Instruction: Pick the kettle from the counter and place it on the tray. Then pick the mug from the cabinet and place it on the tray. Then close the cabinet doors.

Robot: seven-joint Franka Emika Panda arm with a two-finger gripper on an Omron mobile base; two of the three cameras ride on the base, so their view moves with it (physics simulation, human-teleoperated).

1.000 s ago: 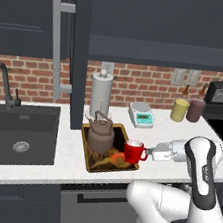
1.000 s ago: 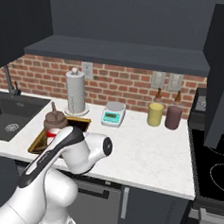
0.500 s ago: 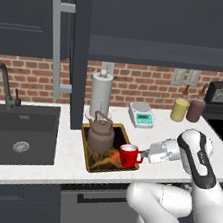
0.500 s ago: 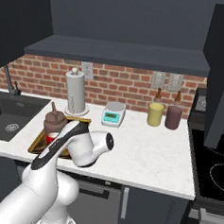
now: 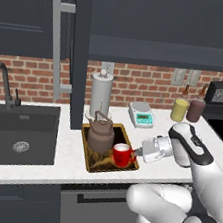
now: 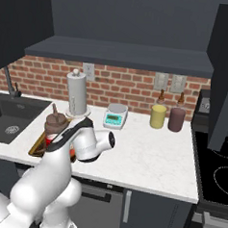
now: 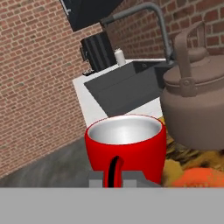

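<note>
just glossy round red mug point(image 7: 126, 146)

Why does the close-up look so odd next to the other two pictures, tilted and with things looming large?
Hand view: the camera rolls with the hand, so the brick wall slants; the red mug and kettle loom from closeness. Left base view: level, evenly lit, soft shadow under the cabinet. Right base view: sharp, no glare.

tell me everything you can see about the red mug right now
The mug is small, glossy red outside and white inside, empty and upright. Its side handle points toward the gripper, whose jaws are shut on it. It sits at the front right of the tray, over the flame pattern, close beside the larger brown kettle; whether the two touch, or whether the mug's base rests on the tray, isn't clear.
</note>
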